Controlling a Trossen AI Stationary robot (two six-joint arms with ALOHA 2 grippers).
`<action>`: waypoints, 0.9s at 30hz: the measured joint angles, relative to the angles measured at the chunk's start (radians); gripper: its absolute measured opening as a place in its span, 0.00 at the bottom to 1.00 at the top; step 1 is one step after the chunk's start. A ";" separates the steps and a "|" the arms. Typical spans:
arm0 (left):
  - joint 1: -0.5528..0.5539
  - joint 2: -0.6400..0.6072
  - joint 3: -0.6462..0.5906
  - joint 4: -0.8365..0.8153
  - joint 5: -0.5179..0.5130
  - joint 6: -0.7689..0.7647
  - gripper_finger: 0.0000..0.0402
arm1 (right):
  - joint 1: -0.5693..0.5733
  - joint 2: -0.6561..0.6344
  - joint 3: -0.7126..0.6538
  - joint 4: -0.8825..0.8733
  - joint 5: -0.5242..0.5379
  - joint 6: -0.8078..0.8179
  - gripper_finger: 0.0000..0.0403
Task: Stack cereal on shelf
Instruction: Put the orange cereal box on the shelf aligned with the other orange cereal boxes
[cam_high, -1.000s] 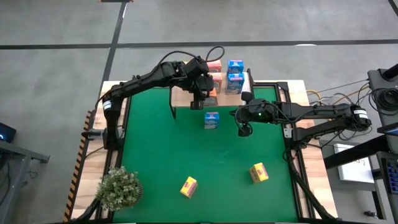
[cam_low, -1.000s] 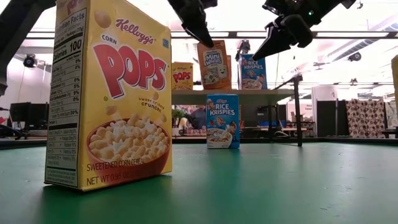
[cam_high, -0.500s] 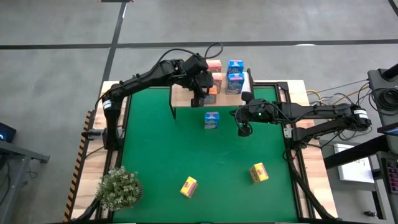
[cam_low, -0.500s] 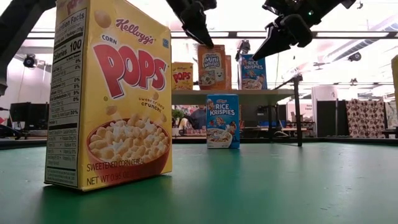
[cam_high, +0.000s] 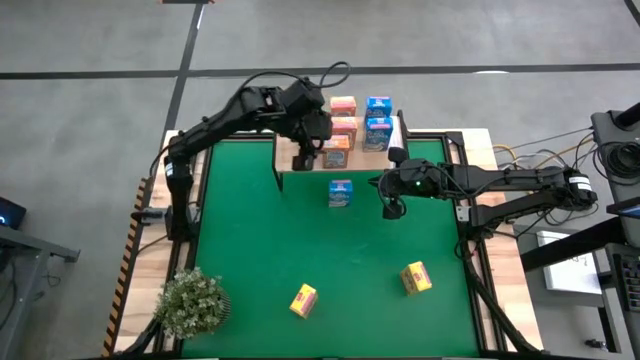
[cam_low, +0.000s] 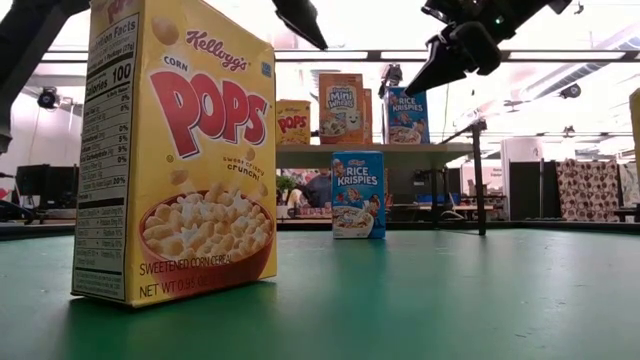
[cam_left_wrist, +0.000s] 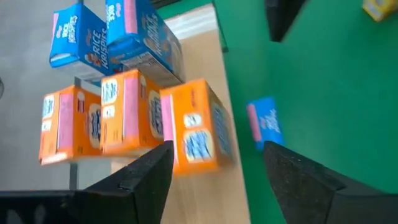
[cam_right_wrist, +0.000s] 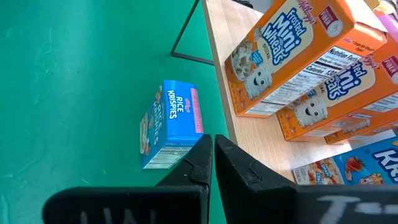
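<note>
three orange boxes and two blue ones stand on the shelf, just ahead of the left claw, which has drawn back from the nearest orange box since a second ago, fingers now spread and empty. the right claw, pressed together, hovers beside the blue box on the mat, unmoved. a yellow shelf box shows only from table height; the left arm hides it from above.
</note>
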 joint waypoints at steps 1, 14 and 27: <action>-0.001 -0.005 0.014 -0.029 0.000 0.000 0.55 | 0.000 0.000 -0.001 0.005 0.000 0.000 0.02; -0.009 -0.202 -0.409 0.164 -0.091 -0.045 0.05 | 0.000 0.000 -0.006 0.010 0.000 -0.001 0.02; -0.009 -0.250 -0.753 0.578 -0.244 -0.096 0.00 | 0.000 0.000 -0.006 0.010 0.000 -0.001 0.02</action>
